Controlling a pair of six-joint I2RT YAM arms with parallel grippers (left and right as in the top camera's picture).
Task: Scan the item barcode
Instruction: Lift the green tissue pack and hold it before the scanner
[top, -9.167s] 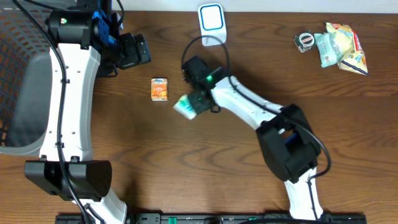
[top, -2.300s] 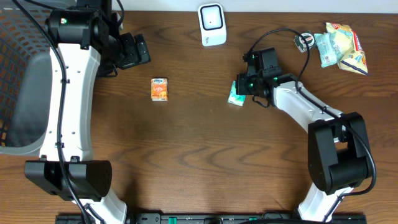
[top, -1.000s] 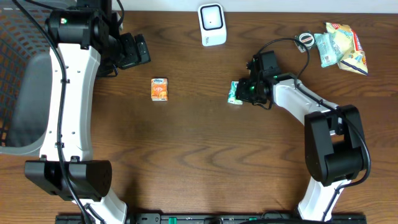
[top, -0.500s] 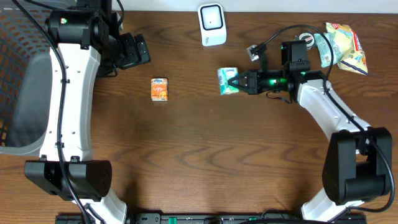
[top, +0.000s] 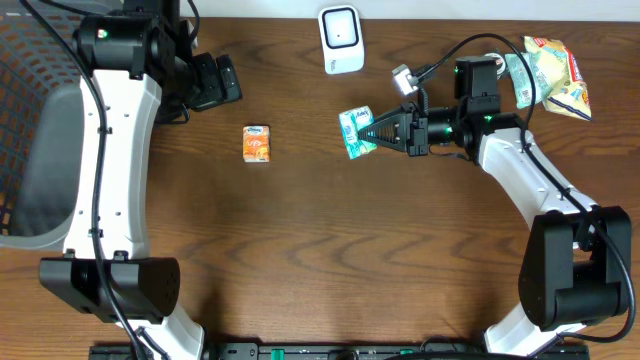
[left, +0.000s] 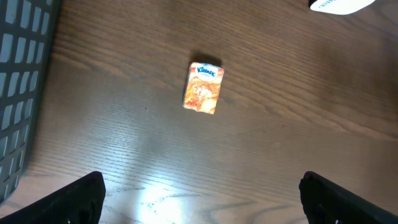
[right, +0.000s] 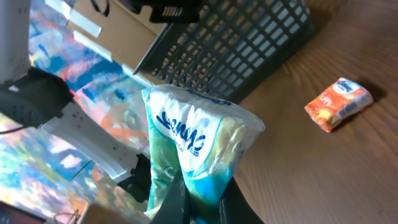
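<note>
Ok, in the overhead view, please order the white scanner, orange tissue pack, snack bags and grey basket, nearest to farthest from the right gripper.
1. white scanner, at the far edge, beyond the right gripper.
2. orange tissue pack, toward the left side.
3. snack bags, in the far right corner.
4. grey basket, at the left edge.

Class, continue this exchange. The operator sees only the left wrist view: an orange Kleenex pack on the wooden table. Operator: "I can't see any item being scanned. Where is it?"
Observer: The right gripper holds a green-and-white tissue pack lifted off the table, right of your orange Kleenex pack.
Operator: And the scanner?
Observer: The white scanner stands near the far edge, just beyond the held pack.
Operator: Anything else waiting?
Observer: Snack packets lie in the far right corner.
</note>
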